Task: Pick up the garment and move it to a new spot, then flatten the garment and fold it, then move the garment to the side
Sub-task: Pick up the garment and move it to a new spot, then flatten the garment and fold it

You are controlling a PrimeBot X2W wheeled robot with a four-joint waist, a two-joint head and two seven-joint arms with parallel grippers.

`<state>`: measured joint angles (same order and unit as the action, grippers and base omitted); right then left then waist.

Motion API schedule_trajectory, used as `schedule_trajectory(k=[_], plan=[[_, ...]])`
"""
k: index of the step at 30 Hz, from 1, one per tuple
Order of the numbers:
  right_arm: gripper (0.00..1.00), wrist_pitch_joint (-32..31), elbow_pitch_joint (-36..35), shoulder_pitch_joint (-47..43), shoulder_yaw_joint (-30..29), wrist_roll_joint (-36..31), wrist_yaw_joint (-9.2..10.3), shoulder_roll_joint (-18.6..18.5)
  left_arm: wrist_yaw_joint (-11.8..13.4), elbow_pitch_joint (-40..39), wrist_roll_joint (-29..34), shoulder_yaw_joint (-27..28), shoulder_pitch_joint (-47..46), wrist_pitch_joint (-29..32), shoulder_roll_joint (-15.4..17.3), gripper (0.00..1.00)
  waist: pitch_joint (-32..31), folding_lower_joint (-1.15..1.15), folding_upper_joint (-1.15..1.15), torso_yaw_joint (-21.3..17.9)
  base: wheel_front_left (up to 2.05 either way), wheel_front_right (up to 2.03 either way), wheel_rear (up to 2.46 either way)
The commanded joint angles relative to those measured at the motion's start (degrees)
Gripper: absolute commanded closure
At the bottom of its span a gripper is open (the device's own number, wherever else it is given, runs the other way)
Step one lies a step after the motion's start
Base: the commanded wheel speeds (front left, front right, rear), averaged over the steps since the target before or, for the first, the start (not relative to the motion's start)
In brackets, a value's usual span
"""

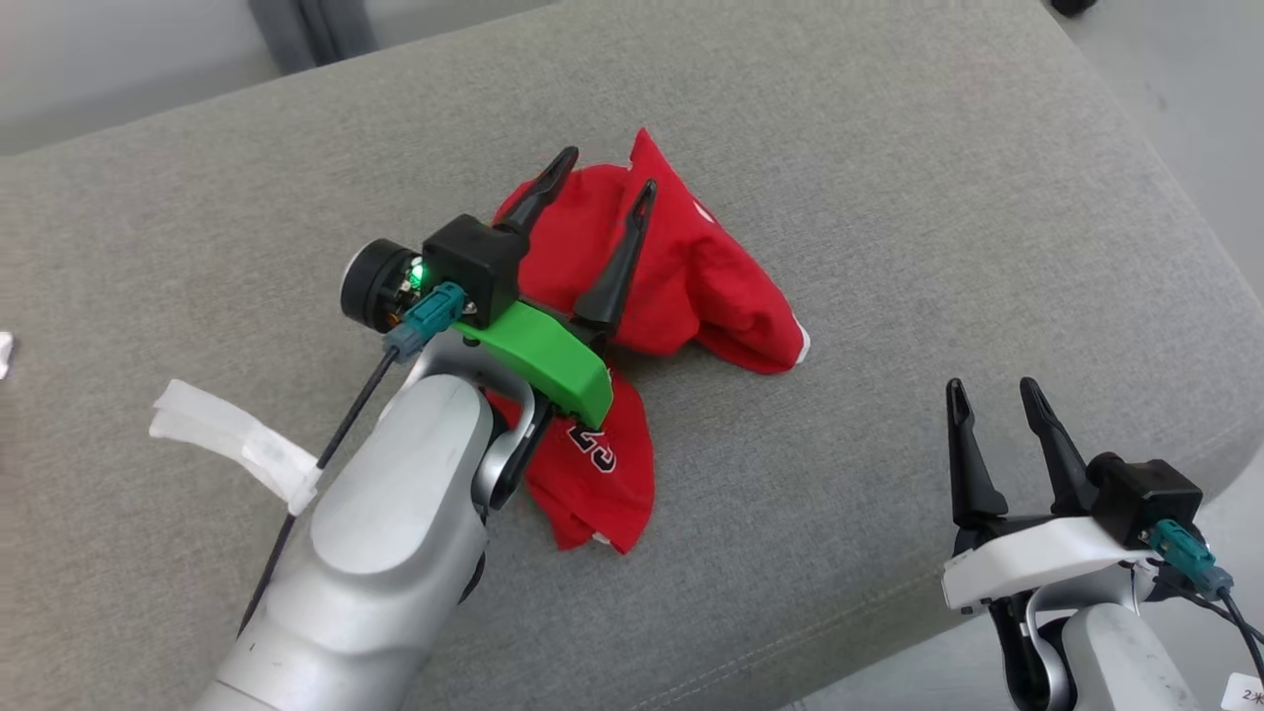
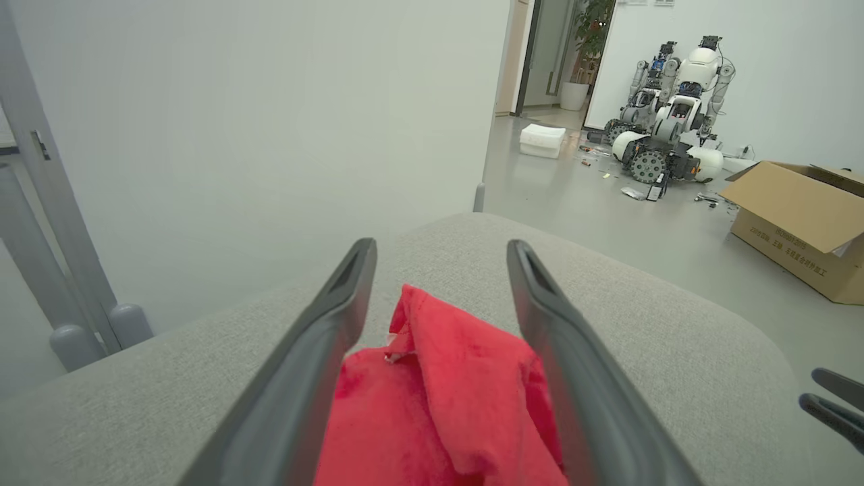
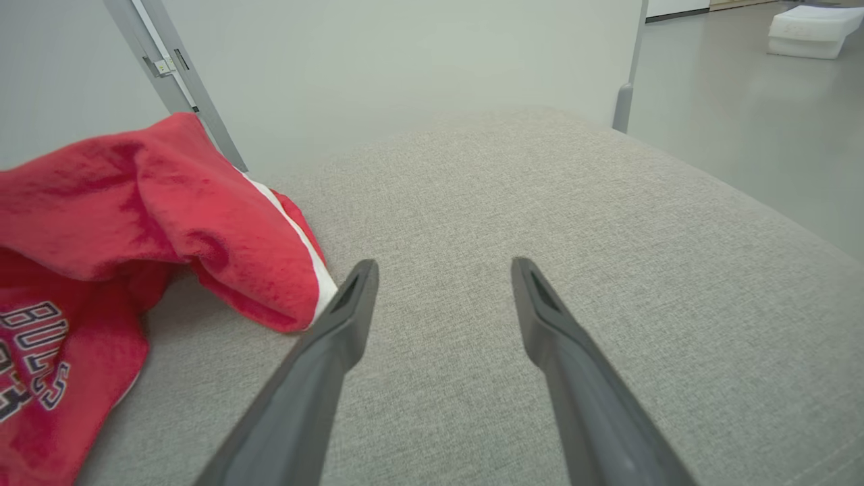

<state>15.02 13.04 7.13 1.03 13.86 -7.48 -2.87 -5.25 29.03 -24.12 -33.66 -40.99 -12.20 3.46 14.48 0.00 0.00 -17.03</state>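
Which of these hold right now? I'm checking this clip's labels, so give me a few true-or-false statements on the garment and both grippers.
1. The red garment lies crumpled on the grey cushion. True.
2. The left gripper is clamped on the garment. False: its fingers stand wide apart over it.
3. The right gripper is open, apart from the garment. True.
4. The garment is folded flat. False: it is bunched and unfolded.

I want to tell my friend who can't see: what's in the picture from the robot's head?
A crumpled red garment with white trim lies on a gray cushion, and the robot's left hand is right over it, spread open. The right hand is off to the side near the cushion's edge, open too and apart from the garment.
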Motion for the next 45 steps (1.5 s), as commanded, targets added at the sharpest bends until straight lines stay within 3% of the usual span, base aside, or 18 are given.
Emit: schedule_trajectory(k=[1,9,14,21,33,45], plan=[[0.0,0.2,-0.2,-0.7,-0.2,-0.5,-0.03,0.0,0.6,-0.5,0.1,0.7,0.0,-0.9,0.6,0.0,-2.6,0.0,0.0,3.0,0.0,0.0,0.0],[0.0,0.2,-0.9,-1.9,0.1,-1.8,-0.02,0.0,3.6,-5.8,0.6,6.6,6.4,-3.0,5.9,0.0,-6.1,0.0,0.0,7.5,0.0,0.0,0.0],[0.0,0.2,-1.0,-3.0,0.0,-2.4,-0.03,-0.1,5.9,-12.5,1.5,13.6,13.9,-3.0,10.2,0.0,-8.1,0.0,0.0,9.6,0.0,0.0,0.0],[0.0,0.2,-1.1,-4.8,0.2,-3.0,-0.03,-0.1,7.6,-19.0,1.9,22.2,25.5,-2.9,13.2,0.0,-10.6,0.0,0.0,11.4,0.0,0.0,0.0],[0.0,-1.2,-3.2,-7.0,0.2,-4.1,-0.02,-0.1,6.3,-22.6,3.2,28.8,40.2,-3.0,11.1,0.0,-13.1,0.0,0.0,14.7,0.0,0.0,0.0],[0.0,-3.1,-6.6,-9.0,0.6,-4.8,-0.03,-0.1,3.8,-21.4,4.4,30.7,43.4,-3.0,7.3,0.0,-14.2,0.0,0.0,17.1,0.0,0.0,0.0]])
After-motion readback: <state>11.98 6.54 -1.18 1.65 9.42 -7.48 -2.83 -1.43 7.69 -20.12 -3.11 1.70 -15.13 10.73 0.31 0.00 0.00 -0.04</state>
